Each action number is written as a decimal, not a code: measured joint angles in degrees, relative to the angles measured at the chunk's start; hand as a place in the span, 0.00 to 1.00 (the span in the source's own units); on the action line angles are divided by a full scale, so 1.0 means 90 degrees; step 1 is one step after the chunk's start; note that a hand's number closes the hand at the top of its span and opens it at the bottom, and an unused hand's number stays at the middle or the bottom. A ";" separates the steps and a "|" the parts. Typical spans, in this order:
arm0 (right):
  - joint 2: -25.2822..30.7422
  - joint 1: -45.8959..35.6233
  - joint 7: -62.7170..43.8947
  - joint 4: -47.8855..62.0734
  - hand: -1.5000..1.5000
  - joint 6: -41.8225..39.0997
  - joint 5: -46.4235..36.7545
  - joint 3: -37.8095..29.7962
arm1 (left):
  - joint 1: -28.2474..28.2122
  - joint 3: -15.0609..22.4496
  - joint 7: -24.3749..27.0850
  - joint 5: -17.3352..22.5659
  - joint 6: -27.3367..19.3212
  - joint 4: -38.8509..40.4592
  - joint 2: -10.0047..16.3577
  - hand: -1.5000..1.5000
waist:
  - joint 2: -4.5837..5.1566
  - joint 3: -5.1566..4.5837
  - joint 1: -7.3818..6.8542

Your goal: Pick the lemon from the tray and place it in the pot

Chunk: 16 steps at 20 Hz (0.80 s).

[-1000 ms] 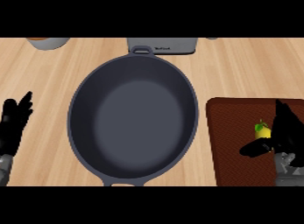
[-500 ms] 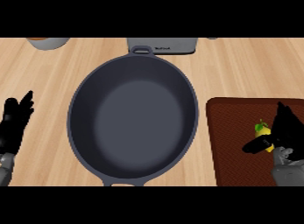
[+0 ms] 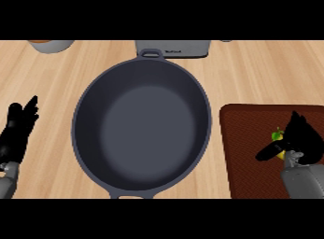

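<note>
The right hand (image 3: 303,138) is curling its thumb and fingers round the lemon (image 3: 278,137) on the tray (image 3: 245,130), right of the pot (image 3: 88,109). The left hand (image 3: 16,133) is resting open at the view's left.

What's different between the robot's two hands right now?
The left hand rests beside the pot over the counter; the right hand is over the tray. The left hand's fingers are straight and hold nothing; the right hand's curl round the lemon, hiding most of it. Both are black, on grey forearms.
</note>
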State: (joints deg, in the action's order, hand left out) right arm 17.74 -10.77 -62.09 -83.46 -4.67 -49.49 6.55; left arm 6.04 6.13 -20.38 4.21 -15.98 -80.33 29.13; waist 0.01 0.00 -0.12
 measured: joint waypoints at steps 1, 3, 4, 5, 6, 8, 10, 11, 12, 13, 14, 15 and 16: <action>0.0031 0.0023 0.0049 0.0000 0.00 -0.0034 0.0040 -0.0109 | -0.0052 -0.0043 0.0040 -0.0021 0.0043 -0.0026 -0.0008 0.50 | 0.0000 0.0001 0.0001; -0.0075 0.0075 0.0113 0.0135 0.00 -0.0016 -0.0044 -0.0167 | -0.0056 -0.0048 0.0040 -0.0175 -0.0015 -0.0010 -0.0139 0.50 | -0.0001 0.0000 0.0004; -0.0115 0.0078 0.0153 0.0226 0.00 -0.0005 -0.0068 -0.0218 | -0.0010 -0.0063 -0.0062 -0.0215 0.0002 -0.0048 -0.0172 0.50 | -0.0001 0.0000 0.0005; -0.0139 0.0020 0.0171 0.0276 0.00 -0.0036 -0.0058 -0.0290 | 0.0017 -0.0124 -0.0087 -0.0239 0.0051 -0.0046 -0.0178 0.50 | 0.0000 0.0002 0.0005; -0.0154 0.0019 0.0251 0.0405 0.00 -0.0008 -0.0083 -0.0348 | 0.0012 -0.0232 -0.0074 -0.0212 0.0145 -0.0037 -0.0146 0.50 | -0.0001 0.0000 0.0002; -0.0186 -0.0034 0.0346 0.0584 0.00 -0.0002 -0.0086 -0.0488 | -0.0074 -0.0331 0.0001 -0.0251 0.0264 -0.0044 -0.0198 0.50 | 0.0000 0.0002 0.0000; -0.0223 -0.0133 0.0439 0.0806 0.00 0.0033 -0.0103 -0.0626 | -0.0144 -0.0422 0.0111 -0.0318 0.0345 -0.0012 -0.0292 0.50 | -0.0001 0.0000 -0.0002; -0.0256 -0.0121 0.0452 0.0794 0.00 0.0039 -0.0122 -0.0662 | -0.0192 -0.0457 0.0101 -0.0386 0.0376 -0.0065 -0.0353 0.50 | -0.0001 0.0001 -0.0001; -0.0271 -0.0136 0.0461 0.0814 0.00 0.0032 -0.0137 -0.0708 | -0.0187 -0.0539 0.0166 -0.0425 0.0436 0.0005 -0.0385 0.50 | -0.0001 0.0001 0.0001; -0.0305 -0.0106 0.0454 0.0761 0.00 0.0028 -0.0170 -0.0726 | -0.0182 -0.0567 0.0132 -0.0504 0.0446 -0.0014 -0.0451 0.50 | -0.0001 0.0001 0.0003; -0.0351 -0.0127 0.0490 0.0858 0.00 0.0078 -0.0210 -0.0749 | -0.0194 -0.0616 0.0029 -0.0547 0.0487 -0.0103 -0.0454 0.50 | -0.0002 0.0000 0.0001; -0.0374 -0.0110 0.0595 0.1008 0.00 0.0175 -0.0235 -0.0787 | -0.0148 -0.0657 0.0005 -0.0578 0.0538 -0.0082 -0.0472 0.50 | -0.0003 -0.0001 0.0001; -0.0348 -0.0085 0.0661 0.1025 0.00 0.0187 -0.0209 -0.0860 | -0.0146 -0.0704 -0.0031 -0.0626 0.0557 -0.0116 -0.0509 0.50 | -0.0003 0.0000 0.0002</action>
State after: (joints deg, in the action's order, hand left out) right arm 14.61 -11.53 -56.13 -74.23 -2.99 -51.38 -1.19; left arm 4.73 -0.20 -20.65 -1.43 -10.97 -81.37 24.55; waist -0.02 -0.01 -0.10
